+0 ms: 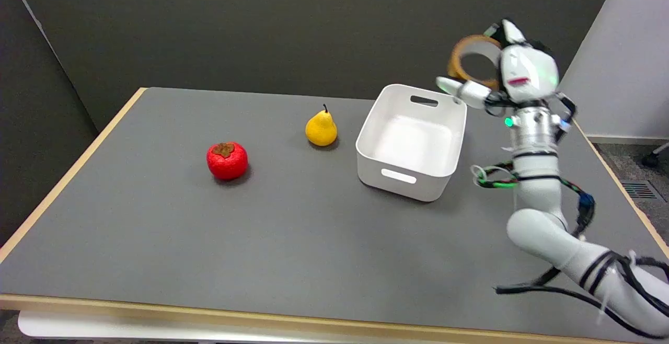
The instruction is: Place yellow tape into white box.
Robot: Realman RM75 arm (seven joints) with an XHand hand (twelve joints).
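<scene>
Now | right hand grips yellow tape, raised | just beyond white box far-right corner

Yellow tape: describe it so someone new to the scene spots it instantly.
Start at the white box on the right half of the grey table. Above and behind its far right corner, the right hand holds the yellow tape up in the air. It is the only hollow ring in view; the pear and red fruit are solid and rest on the table.

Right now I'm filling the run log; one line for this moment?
right hand holds yellow tape aloft | beside white box's far right corner | box empty | not yet placed
</scene>
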